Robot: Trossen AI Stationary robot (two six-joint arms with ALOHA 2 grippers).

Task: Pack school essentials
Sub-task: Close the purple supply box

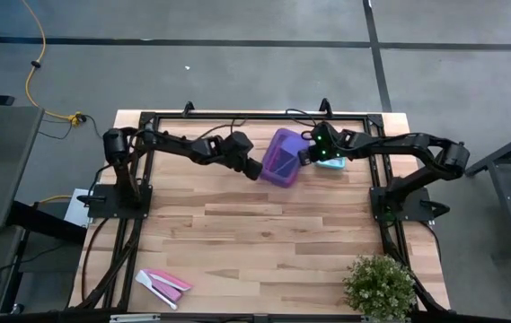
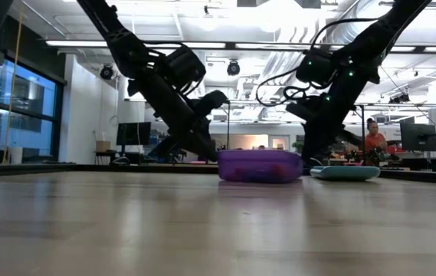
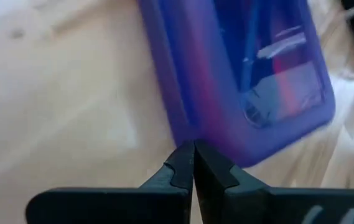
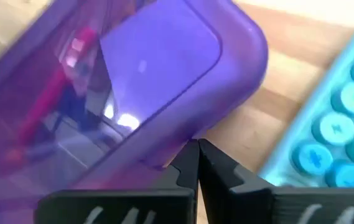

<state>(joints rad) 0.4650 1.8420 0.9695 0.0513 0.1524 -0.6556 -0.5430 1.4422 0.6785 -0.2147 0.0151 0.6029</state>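
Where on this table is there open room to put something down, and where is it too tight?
The wide wood between the purple box and the front edge is bare, bordered by the pink-and-white pieces at front left and the plant at front right. The back is crowded: left gripper and right gripper, both shut, flank the box, with the calculator beside it.

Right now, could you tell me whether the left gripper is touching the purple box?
Touching: the left wrist view shows the shut left gripper with its tips against the rim of the purple box, no gap showing.
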